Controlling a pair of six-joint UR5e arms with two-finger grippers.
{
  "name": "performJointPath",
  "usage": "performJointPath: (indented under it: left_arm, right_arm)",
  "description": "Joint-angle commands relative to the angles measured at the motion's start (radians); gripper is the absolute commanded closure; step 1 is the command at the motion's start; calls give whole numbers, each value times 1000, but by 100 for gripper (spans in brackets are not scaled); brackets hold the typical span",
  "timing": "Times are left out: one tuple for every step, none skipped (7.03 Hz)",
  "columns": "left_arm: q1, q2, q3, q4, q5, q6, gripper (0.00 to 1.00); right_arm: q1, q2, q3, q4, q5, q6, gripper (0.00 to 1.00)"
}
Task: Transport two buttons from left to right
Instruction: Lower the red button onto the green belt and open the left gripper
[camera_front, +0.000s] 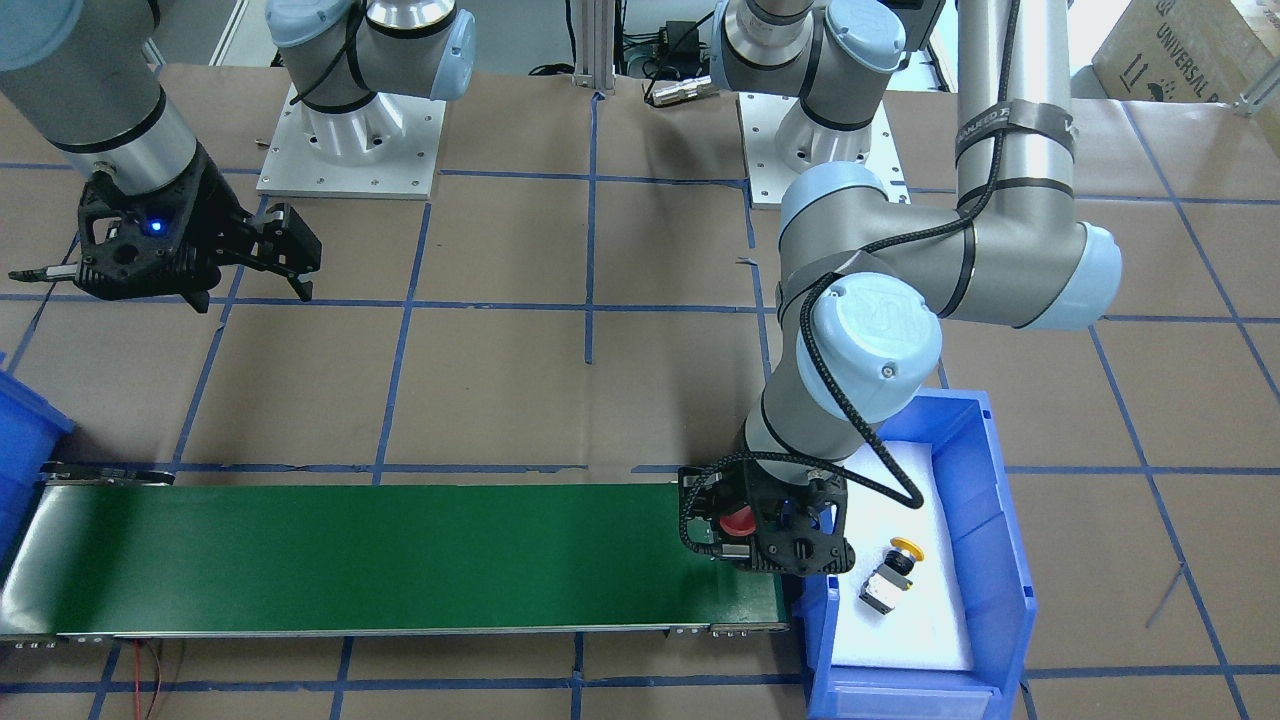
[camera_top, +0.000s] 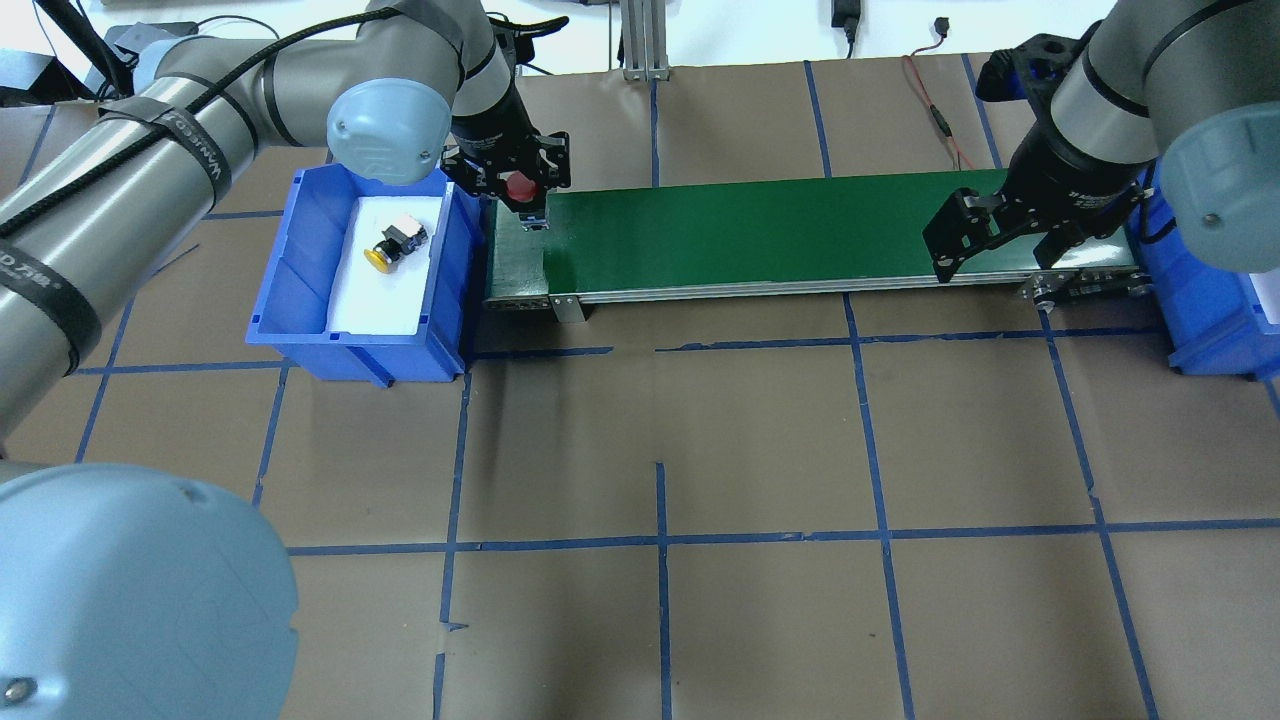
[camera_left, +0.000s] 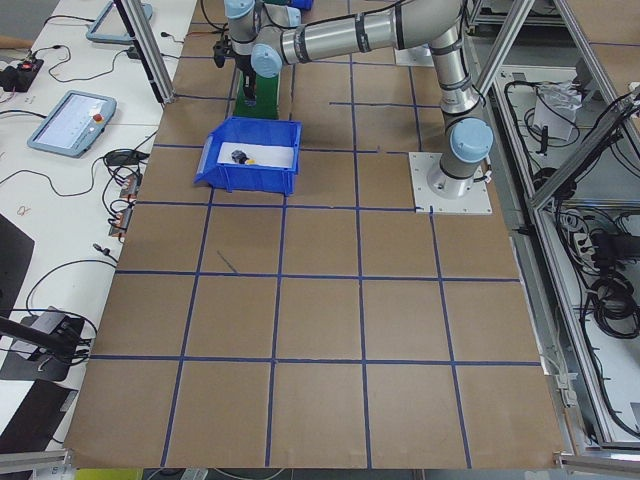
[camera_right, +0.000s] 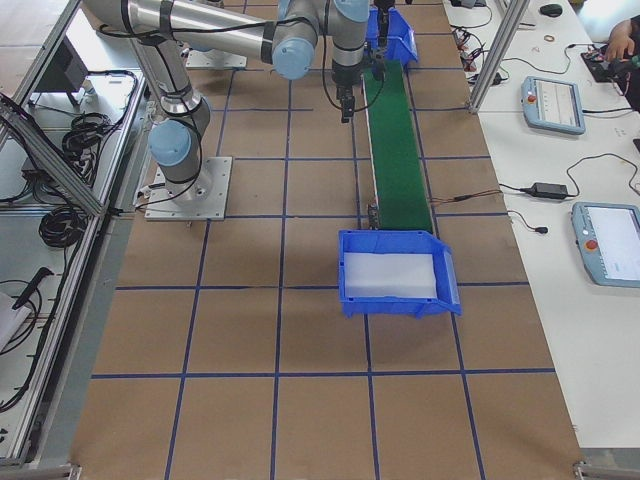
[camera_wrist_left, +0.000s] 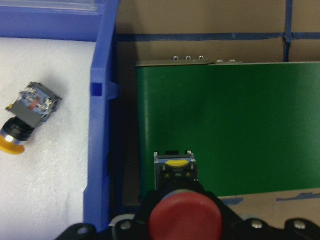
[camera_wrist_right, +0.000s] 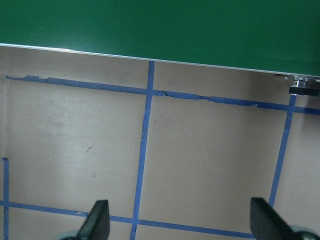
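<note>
My left gripper (camera_top: 524, 198) is shut on the red-capped button (camera_top: 518, 186) and holds it over the left end of the green conveyor belt (camera_top: 780, 235). In the left wrist view the red cap (camera_wrist_left: 185, 218) is near the camera, and the blocky body (camera_wrist_left: 174, 170) points down at the belt (camera_wrist_left: 235, 125). The yellow-capped button (camera_top: 391, 243) lies on its side on the white pad in the left blue bin (camera_top: 300, 310), and also shows in the front view (camera_front: 891, 572). My right gripper (camera_top: 955, 250) is open and empty, beside the belt's right end; its fingers (camera_wrist_right: 98, 225) are spread over the brown table.
A second blue bin (camera_top: 1215, 320) stands past the belt's right end, with a white pad in it (camera_right: 390, 275). The bin wall (camera_wrist_left: 102, 125) is just to the left of the held button. The brown table has blue tape lines (camera_top: 660, 540).
</note>
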Motion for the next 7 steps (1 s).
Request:
performJointPath:
  left_arm:
    - [-6, -23, 0, 0, 27, -29, 73]
    - [-9, -21, -2, 0, 22, -66, 73]
    - [-10, -23, -3, 2, 24, -63, 72]
    - [-10, -23, -3, 2, 24, -61, 60]
    - [-10, -36, -5, 5, 22, -49, 59]
    - [-10, -41, -5, 18, 22, -46, 59]
    - [-10, -41, -6, 18, 21, -42, 46]
  right_arm:
    - [1, 0, 0, 0, 0, -1, 0]
    - [-1, 0, 0, 0, 0, 0, 0]
    - [-1, 0, 0, 0, 0, 0, 0]
    - [1, 0, 0, 0, 0, 0, 0]
    - [-1, 0, 0, 0, 0, 0, 0]
    - [1, 0, 0, 0, 2, 0, 0]
    - [2, 0, 2, 0, 2, 0, 0]
